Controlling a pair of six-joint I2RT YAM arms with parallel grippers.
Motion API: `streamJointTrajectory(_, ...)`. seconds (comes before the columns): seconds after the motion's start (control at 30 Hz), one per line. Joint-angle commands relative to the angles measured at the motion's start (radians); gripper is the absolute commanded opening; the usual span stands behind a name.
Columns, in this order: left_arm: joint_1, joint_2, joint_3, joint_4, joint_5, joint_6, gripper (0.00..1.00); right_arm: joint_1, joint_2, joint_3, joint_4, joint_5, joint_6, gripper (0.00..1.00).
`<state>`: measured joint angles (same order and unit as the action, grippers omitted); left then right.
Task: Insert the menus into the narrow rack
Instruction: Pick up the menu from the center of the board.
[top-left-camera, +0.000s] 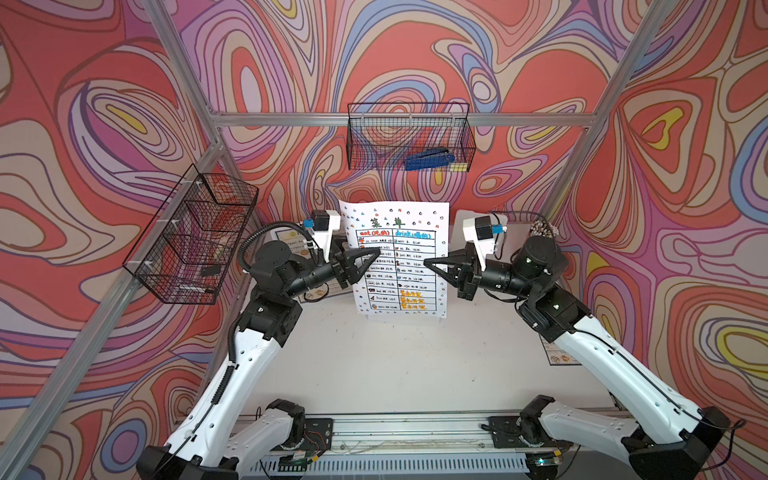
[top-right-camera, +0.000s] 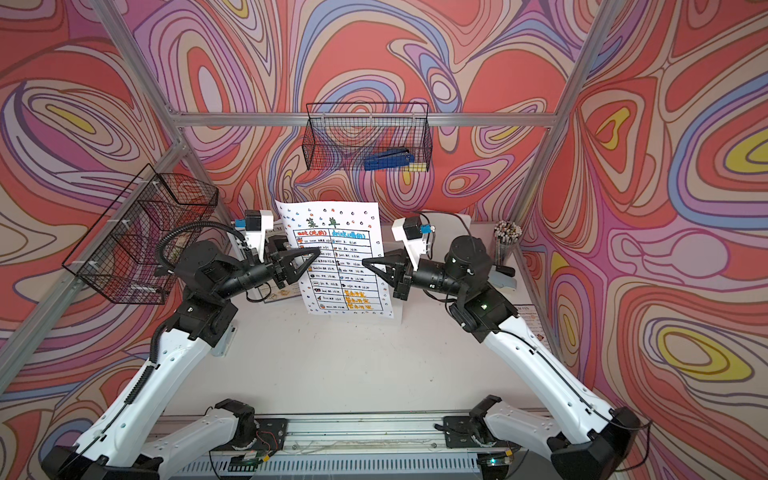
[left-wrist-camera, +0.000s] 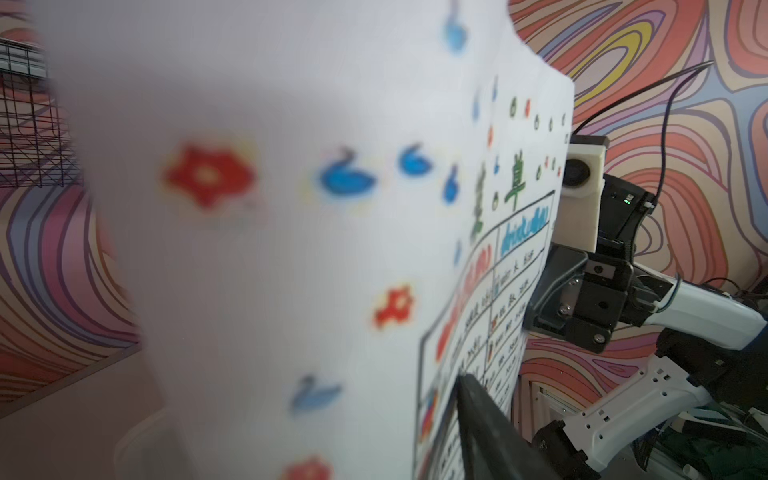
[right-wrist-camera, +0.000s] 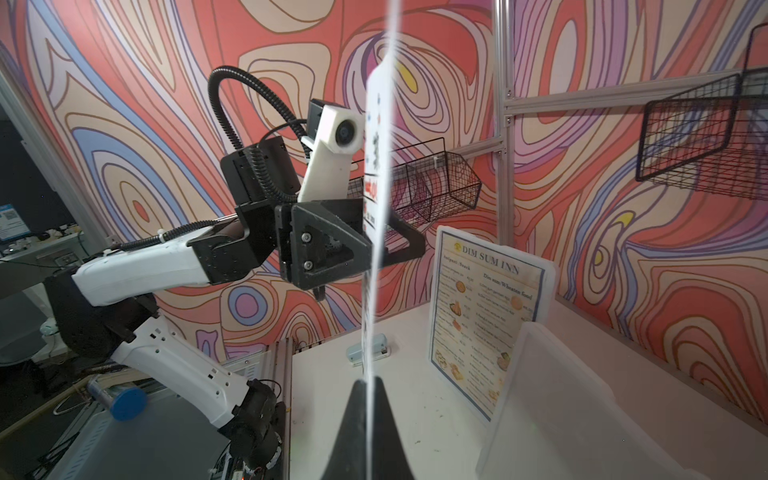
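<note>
**White menu (top-left-camera: 395, 232) held upright over the desk (top-left-camera: 395, 365)**
Right tool (top-left-camera: 425, 262) is clenched on the sheet; left tool (top-left-camera: 376, 251) straddles it, grip cannot be told.

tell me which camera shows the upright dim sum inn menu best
The right wrist view: the DIM SUM INN menu faces it, title and food photos readable. In both top views the left arm covers all but slivers. In the left wrist view the white menu blocks it.

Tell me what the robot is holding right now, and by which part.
The white menu, upright: the right gripper pinches one side edge at mid-height. The left gripper straddles the opposite edge, jaws apart.
</note>
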<state>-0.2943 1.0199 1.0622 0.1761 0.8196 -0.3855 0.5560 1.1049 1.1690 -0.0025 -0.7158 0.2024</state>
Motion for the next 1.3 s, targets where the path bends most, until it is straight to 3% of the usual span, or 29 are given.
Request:
streamJointTrajectory(0.0,0.005,-0.024,-0.005,0.038,0.033,0.0,0.39,0.004,0.017,0.041,-0.036,0.118,-0.016,0.0)
streamJointTrajectory(0.33,0.005,-0.013,0.008,-0.015,-0.014,0.035,0.36,0.004,0.01,0.05,-0.063,0.239,-0.016,0.0)
streamJointTrajectory(0.53,0.006,-0.01,0.008,-0.017,-0.011,0.037,0.2,0.003,0.012,0.048,-0.059,0.245,-0.011,0.0)
streamJointTrajectory(0.6,0.005,-0.014,0.009,-0.023,-0.018,0.042,0.2,0.004,0.012,0.049,-0.059,0.251,-0.01,0.0)
streamJointTrajectory(0.83,0.005,-0.011,0.015,-0.04,-0.02,0.049,0.35,0.005,0.004,0.058,-0.074,0.269,-0.01,0.0)
streamJointTrajectory(1.03,0.005,-0.004,0.013,-0.038,-0.011,0.054,0.33,0.004,-0.009,0.064,-0.076,0.279,-0.008,0.0)
streamJointTrajectory(1.17,0.005,0.008,0.014,-0.038,-0.007,0.057,0.26,0.004,-0.01,0.073,-0.07,0.271,-0.001,0.0)
streamJointTrajectory(1.27,0.004,0.011,0.014,-0.045,-0.018,0.066,0.25,0.005,-0.006,0.083,-0.07,0.269,0.003,0.0)
